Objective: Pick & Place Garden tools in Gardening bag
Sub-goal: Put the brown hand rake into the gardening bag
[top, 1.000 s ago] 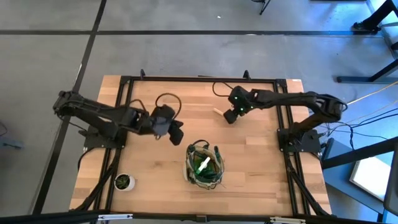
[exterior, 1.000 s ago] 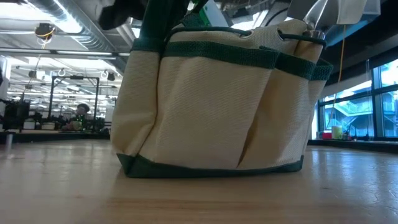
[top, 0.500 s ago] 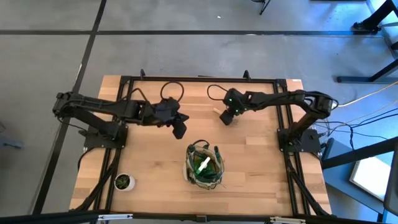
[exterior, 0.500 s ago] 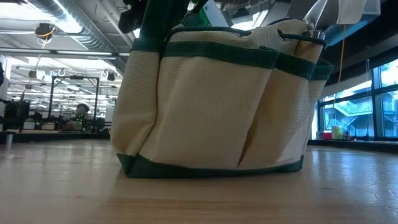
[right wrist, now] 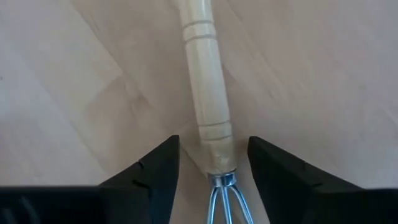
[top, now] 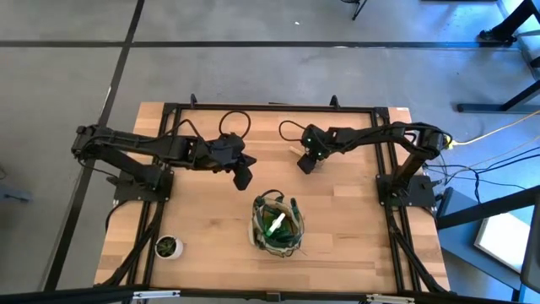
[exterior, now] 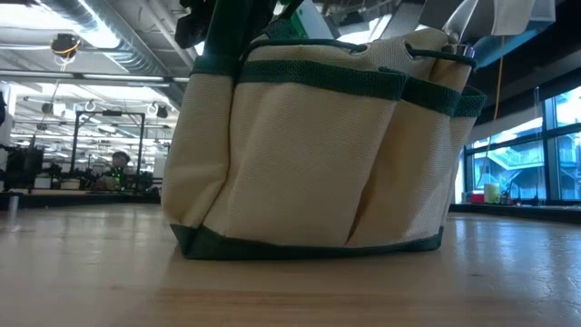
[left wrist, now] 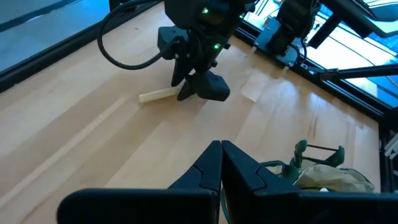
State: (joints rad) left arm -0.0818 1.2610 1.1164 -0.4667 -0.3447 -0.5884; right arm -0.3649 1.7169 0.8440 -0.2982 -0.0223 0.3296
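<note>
The bag (top: 278,225) stands mid-desk (top: 354,219); the fork (right wrist: 208,93) lies behind it, a potted plant (top: 168,247) far left.

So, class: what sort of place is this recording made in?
Probably a robotics lab or workshop: a wooden table in a black frame on a concrete floor, exposed ceiling ducts and equipment racks behind.

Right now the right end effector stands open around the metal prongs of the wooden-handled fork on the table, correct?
Not the prongs: the right wrist view shows the right end effector open around the wooden handle of the wooden-handled metal fork, just above its prongs.
</note>
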